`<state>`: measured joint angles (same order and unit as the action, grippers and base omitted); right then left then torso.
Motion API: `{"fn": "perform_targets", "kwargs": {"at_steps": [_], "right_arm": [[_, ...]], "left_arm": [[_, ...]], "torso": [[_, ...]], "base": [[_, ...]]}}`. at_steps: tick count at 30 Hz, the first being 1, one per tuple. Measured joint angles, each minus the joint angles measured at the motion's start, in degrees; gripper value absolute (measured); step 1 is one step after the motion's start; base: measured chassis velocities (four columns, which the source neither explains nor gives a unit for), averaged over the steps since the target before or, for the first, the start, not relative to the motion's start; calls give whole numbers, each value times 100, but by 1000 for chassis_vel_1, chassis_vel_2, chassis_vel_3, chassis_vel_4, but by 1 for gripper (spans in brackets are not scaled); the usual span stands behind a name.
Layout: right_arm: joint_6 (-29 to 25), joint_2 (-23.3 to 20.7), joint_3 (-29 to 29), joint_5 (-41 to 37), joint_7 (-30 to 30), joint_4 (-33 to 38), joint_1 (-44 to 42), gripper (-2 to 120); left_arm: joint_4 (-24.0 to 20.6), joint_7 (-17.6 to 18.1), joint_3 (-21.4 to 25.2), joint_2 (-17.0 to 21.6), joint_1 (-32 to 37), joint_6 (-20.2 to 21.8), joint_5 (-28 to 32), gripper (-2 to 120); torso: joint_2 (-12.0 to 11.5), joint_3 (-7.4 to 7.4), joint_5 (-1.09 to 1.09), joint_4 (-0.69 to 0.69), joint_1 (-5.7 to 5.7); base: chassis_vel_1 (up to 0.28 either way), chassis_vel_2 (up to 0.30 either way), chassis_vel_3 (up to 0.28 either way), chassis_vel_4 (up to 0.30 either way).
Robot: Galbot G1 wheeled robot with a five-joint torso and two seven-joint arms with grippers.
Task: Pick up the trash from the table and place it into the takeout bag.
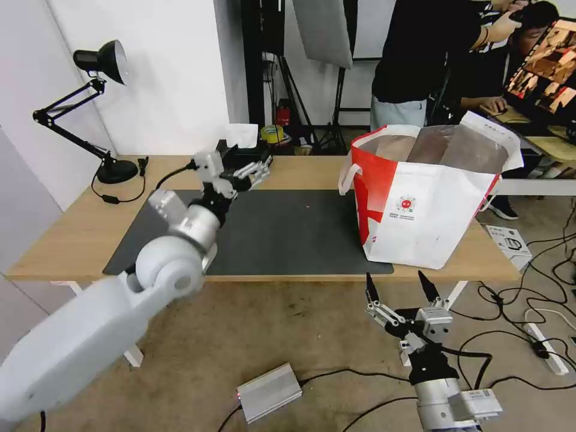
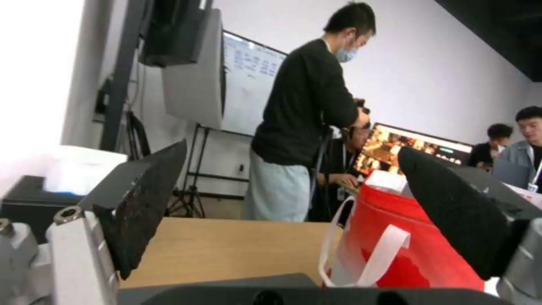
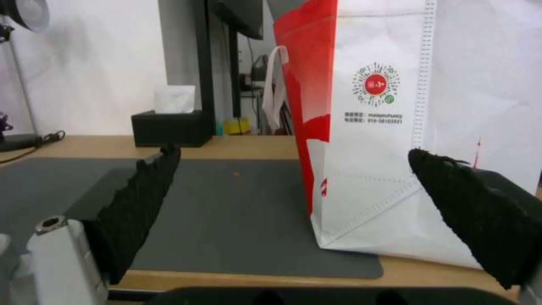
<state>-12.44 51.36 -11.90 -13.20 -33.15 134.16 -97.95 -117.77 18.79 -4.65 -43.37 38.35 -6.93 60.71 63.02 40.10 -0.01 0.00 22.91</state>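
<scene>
On the surface (image 1: 78, 240) you've got a dark mat (image 1: 282, 234), takeout bag (image 1: 432, 204) on its right end, lamp (image 1: 99, 108) far left, tissue box (image 1: 240, 150) at back. Left claw (image 1: 255, 171) wide, empty, over the mat's far edge. Right claw (image 1: 399, 291) wide, empty, below the front edge near the bag.

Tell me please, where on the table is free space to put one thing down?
The dark grey mat is bare from the left end effector across to the takeout bag. The wood between desk lamp and mat has the lamp's cord on it. Crowded: the back edge by the black tissue box, and the bag's end.
</scene>
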Motion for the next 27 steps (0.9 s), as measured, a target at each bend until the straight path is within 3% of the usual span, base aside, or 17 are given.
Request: {"fn": "perform_targets", "kwargs": {"at_steps": [6,13,18,22,27], "right_arm": [[0,0,0,0,0,0,0,100],[0,0,0,0,0,0,0,100],[0,0,0,0,0,0,0,100],[0,0,0,0,0,0,0,100],[0,0,0,0,0,0,0,100]], "left_arm": [[-331,-66,819,-11,1049,-12,-445,100],[-565,-93,1295,-150,1969,-218,-1125,100],[-651,-59,1515,-436,2586,-364,-1842,100],[-847,-24,1879,-942,3458,-450,-2670,100],[-903,4,2047,-1223,3906,-549,-3046,100]], "torso": [[0,0,1,0,0],[0,0,1,0,0],[0,0,0,0,0],[0,0,2,0,0],[1,-1,1,0,0]], "base": [[0,0,0,0],[0,0,0,0],[0,0,0,0],[0,0,0,0],[0,0,0,0]]}}
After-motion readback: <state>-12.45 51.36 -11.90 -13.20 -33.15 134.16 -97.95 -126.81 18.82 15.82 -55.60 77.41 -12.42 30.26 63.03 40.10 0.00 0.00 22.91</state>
